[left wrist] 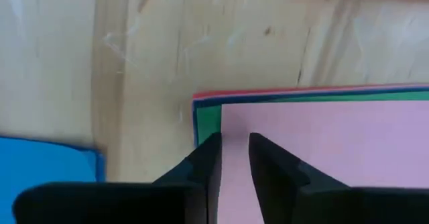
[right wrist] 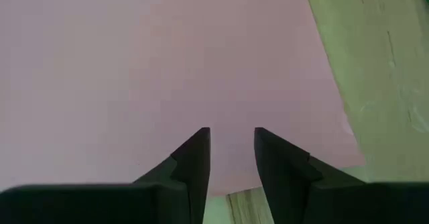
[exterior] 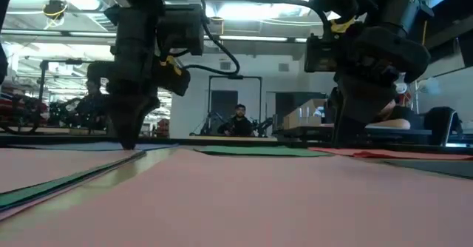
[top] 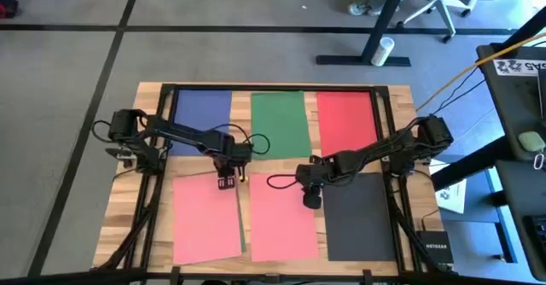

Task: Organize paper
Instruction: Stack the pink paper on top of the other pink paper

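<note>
Paper (top: 280,123): thin flat matte rectangles on grained wooden table (top: 401,97).

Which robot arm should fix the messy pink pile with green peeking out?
Probably the left. The left gripper sits at that pile's corner, where green and red edges show. The right gripper is over the other pink sheet.

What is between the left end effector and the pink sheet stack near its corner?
Nothing visible. The left end effector is right over the corner of the top pink sheet, fingers slightly apart, with green and red sheet edges showing beneath it, and bare wooden table beyond.
</note>
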`<action>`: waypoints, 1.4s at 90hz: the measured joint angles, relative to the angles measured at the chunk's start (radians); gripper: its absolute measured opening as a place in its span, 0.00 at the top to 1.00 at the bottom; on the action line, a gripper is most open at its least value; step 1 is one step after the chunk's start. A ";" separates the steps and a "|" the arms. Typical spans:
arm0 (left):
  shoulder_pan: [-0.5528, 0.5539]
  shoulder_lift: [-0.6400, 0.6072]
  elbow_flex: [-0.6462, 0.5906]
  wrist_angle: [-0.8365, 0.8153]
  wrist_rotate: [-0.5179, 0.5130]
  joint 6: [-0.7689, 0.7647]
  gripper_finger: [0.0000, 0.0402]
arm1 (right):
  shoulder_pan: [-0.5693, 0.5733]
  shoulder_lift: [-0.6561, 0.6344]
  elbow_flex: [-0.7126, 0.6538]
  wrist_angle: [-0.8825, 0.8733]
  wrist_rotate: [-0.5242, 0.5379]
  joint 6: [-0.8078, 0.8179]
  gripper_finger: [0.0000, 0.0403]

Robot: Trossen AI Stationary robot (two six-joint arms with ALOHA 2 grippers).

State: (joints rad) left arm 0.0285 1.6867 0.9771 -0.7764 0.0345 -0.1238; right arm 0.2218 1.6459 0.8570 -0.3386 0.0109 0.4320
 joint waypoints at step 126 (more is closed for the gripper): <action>-0.016 0.005 -0.035 0.060 -0.009 0.050 0.85 | 0.000 0.000 0.000 0.000 0.000 -0.014 0.74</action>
State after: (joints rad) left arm 0.0127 1.6920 0.9421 -0.7169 0.0257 -0.0740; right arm 0.2218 1.6459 0.8574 -0.3389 0.0109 0.4179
